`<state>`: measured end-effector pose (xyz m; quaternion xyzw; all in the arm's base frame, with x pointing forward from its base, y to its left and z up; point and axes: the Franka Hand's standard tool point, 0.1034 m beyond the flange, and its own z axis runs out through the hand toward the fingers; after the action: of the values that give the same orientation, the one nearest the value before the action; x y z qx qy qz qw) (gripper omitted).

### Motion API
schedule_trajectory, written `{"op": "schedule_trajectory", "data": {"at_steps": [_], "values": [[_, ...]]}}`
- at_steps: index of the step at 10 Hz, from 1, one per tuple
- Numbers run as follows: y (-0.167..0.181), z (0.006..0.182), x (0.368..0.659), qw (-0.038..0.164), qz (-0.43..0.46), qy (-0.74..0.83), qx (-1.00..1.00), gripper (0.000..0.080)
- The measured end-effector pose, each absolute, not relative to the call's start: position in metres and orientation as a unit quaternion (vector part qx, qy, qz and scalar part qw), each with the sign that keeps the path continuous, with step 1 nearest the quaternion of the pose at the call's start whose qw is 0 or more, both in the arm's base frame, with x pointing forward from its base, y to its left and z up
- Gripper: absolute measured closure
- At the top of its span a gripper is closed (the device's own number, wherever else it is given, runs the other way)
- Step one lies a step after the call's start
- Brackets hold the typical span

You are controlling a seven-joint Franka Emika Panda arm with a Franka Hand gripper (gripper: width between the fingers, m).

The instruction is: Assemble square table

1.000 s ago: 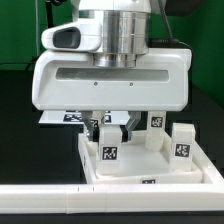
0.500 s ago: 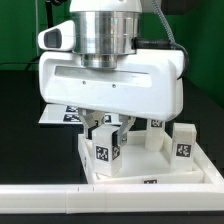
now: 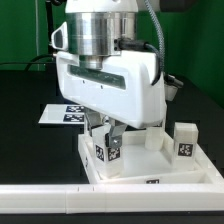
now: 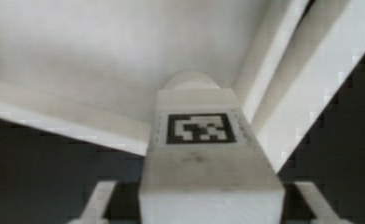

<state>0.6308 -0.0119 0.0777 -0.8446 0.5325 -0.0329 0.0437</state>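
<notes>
While pincer [image 3: 108,138] clamps tagged leg [image 3: 108,150] upright over square table slab [image 3: 150,165], I see second leg [image 3: 185,141] standing near.

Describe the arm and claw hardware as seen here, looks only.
One arm: a ribbed silver metal cylinder at the wrist, above a wide white glossy plastic hand body with rounded corners and a dark horizontal slot across its face. A black cable runs down behind it. The claw has two short dark fingers; the wrist view shows pale finger edges. No markings visible.

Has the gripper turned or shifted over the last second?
Yes. The gripper, shut on a leg, has rotated about its vertical axis, while the leg at the exterior view's right stayed put.
</notes>
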Motion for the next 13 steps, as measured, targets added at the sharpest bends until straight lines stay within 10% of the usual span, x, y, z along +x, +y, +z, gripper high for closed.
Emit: {"op": "schedule_trajectory", "data": {"at_steps": [1, 4, 13], "values": [[-0.012, 0.078, 0.631, 0.043, -0.033, 0.523, -0.85, 0.0512], [-0.008, 0.076, 0.628, 0.041, -0.04, 0.44, -0.896, 0.0189], [0.0, 0.078, 0.63, -0.003, -0.052, -0.028, -0.998, 0.0151]]}}
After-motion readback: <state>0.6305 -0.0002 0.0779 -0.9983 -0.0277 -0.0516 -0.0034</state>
